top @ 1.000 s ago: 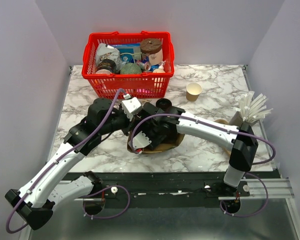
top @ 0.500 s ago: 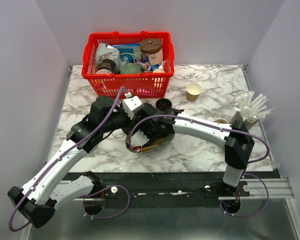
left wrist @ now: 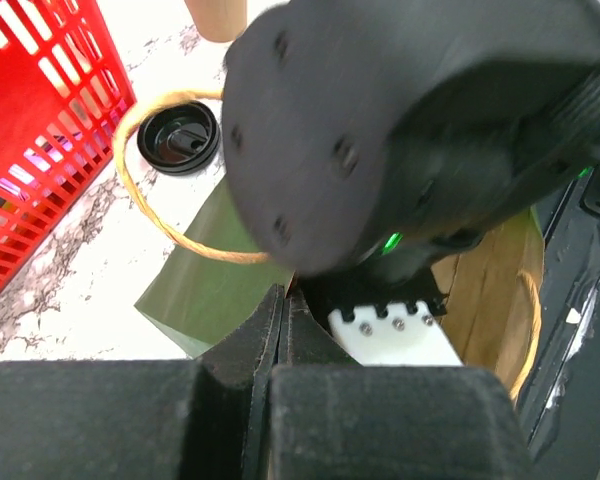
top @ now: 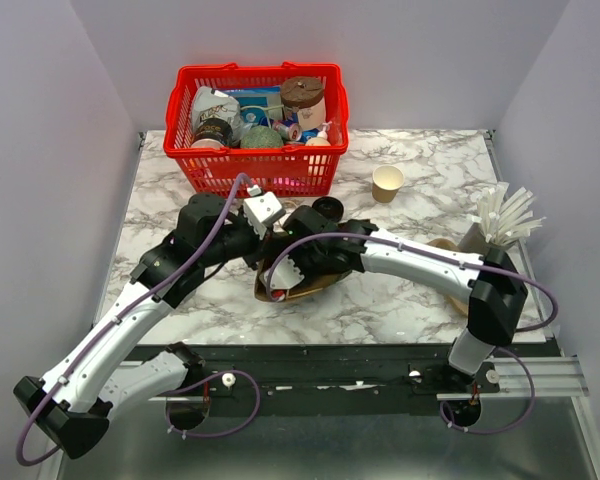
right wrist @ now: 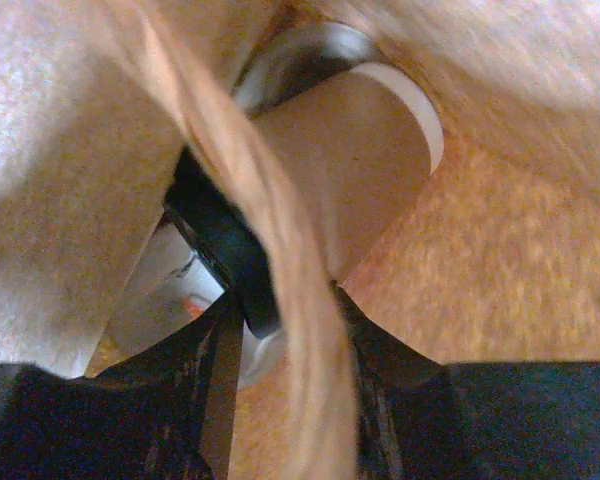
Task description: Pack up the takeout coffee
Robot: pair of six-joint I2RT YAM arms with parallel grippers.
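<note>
Right gripper (right wrist: 295, 350) is inside the bag (top: 330, 288), which lies mid-table, just near of the basket (top: 255, 68). The fingers are partly closed, one on each side of the cup (right wrist: 350, 160), holding it. The cup is tan with a white rim, lies on its side inside the bag, and has a black band at the finger end; can't tell if that is a lid. The bag's twine handle (right wrist: 270, 230) crosses in front and blurs part of the contact.

Left gripper (left wrist: 283, 315) is shut tight, pinching the bag's far edge. The bag's side looks green in the left wrist view.

A second cup (top: 387, 183), tan, open and upright, stands on the table (top: 400, 300) right of the basket, apart from the bag. A loose black lid (top: 327, 208) lies between that cup and the bag, near the right arm.

The red basket at far left-centre is full, and a pale cup with a brown lid (top: 302, 100) pokes up in it. Labels on the basket items are too small to read. No writing shows on the cup or the bag.

White sticks (top: 505, 215) fan out at the right edge.
</note>
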